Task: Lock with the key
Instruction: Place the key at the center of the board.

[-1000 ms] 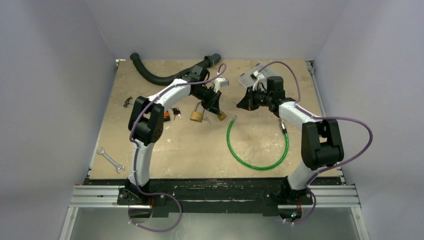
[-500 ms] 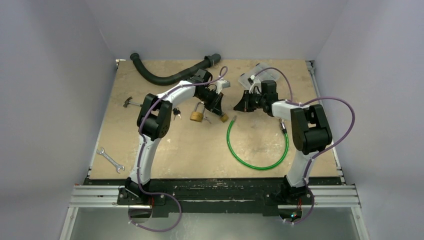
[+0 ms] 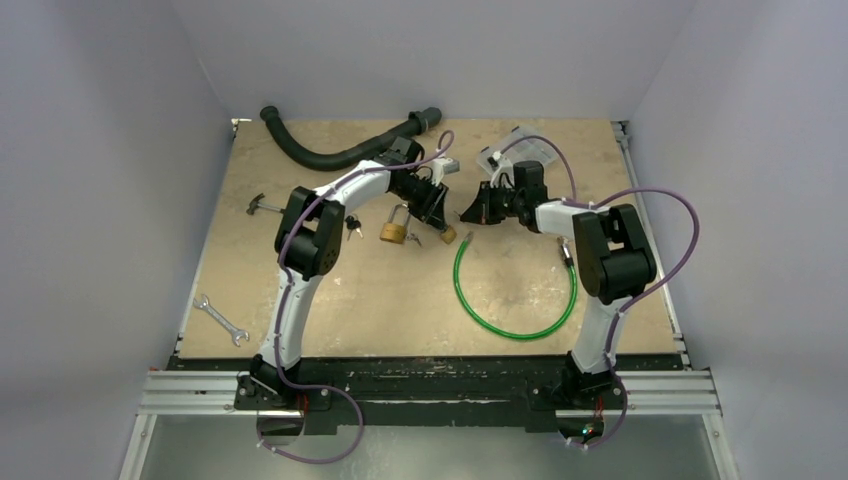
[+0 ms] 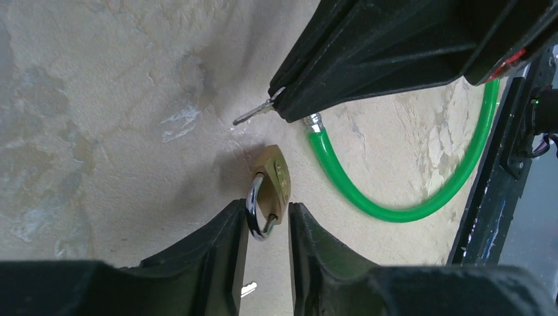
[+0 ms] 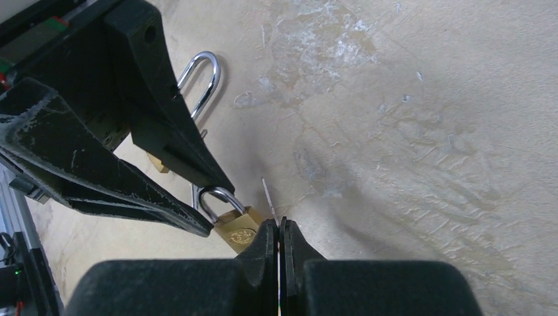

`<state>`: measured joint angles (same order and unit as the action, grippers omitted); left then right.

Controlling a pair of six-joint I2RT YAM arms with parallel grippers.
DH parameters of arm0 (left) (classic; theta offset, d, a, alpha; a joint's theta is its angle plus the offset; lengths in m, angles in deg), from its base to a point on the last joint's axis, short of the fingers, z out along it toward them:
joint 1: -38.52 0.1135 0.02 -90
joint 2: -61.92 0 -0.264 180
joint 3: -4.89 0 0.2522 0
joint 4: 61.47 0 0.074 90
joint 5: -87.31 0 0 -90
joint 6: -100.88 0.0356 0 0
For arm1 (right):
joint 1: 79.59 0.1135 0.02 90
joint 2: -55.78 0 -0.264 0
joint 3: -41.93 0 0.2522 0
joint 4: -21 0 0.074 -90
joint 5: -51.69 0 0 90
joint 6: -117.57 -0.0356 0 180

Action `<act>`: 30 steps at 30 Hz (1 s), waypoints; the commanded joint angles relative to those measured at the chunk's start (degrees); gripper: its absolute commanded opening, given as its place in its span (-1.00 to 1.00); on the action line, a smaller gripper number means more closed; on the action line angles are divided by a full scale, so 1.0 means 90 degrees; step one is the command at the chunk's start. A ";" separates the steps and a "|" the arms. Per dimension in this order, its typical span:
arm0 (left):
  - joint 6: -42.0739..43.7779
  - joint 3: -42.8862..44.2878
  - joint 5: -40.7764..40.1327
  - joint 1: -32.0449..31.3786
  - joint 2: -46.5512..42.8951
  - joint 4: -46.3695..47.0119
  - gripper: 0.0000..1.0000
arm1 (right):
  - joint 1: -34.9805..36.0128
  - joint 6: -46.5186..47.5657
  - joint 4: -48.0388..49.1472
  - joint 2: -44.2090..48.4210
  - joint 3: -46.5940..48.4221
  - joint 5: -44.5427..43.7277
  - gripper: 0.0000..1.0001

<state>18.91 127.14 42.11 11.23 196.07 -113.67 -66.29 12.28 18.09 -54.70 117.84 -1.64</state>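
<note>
The green cable (image 4: 401,214) lies in an open loop on the bench (image 3: 330,290), and everything that matters sits at its far-left end, the one with the metal tip. The small brass padlock (image 4: 278,181) is tipped up on edge near that tip, a little to the left of it, with its steel shackle (image 4: 252,201) pointing away from the cable toward the left hand (image 4: 268,210). That hand is low over the bench with its fingers only a narrow gap apart. The curved end of the shackle sits in that gap, but I cannot tell whether the fingers press on it or merely stand around it. The right hand (image 5: 279,225) hovers just above the cable's tip, its fingers pinched tight on the key (image 4: 253,116). The blade sticks out past the fingertips, near the padlock's body but apart from it. A larger padlock (image 3: 393,233) lies farther left of the cable than the small one, and a few loose keys (image 3: 351,224) lie farther left again. A black hose (image 3: 330,155) curves along the far side of the bench beyond the cable, and a wrench (image 3: 222,319) lies well apart to the cable's left
</note>
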 commanded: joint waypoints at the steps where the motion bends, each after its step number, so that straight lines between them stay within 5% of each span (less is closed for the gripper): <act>1: -0.0062 0.0333 -0.0019 0.0082 -0.0010 0.0117 -0.33 | 0.0124 -0.0016 0.0210 0.0116 0.0038 -0.0187 -1.00; 13: -0.0100 0.0283 -0.0074 0.0102 -0.0315 0.0079 0.31 | 0.0177 -0.0049 0.0246 0.0101 -0.0181 -0.0391 -0.97; 19: -0.0062 0.0043 -0.0061 0.0122 -0.0645 0.0222 0.65 | 0.0202 -0.0018 0.0242 0.0190 -0.0226 -0.0279 -0.66; 25: -0.0155 -0.0775 -0.0175 0.0122 -0.1341 0.1149 0.73 | 0.0202 0.0158 -0.0069 0.0595 -0.0147 0.0091 -0.04; 30: -0.0151 -0.1141 -0.0294 0.0122 -0.1693 0.1431 0.76 | 0.0072 0.0858 -0.0908 0.1333 -0.0091 0.0221 0.11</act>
<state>17.90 118.61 40.18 11.88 185.88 -106.04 -64.91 14.22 14.95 -50.52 116.11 -2.25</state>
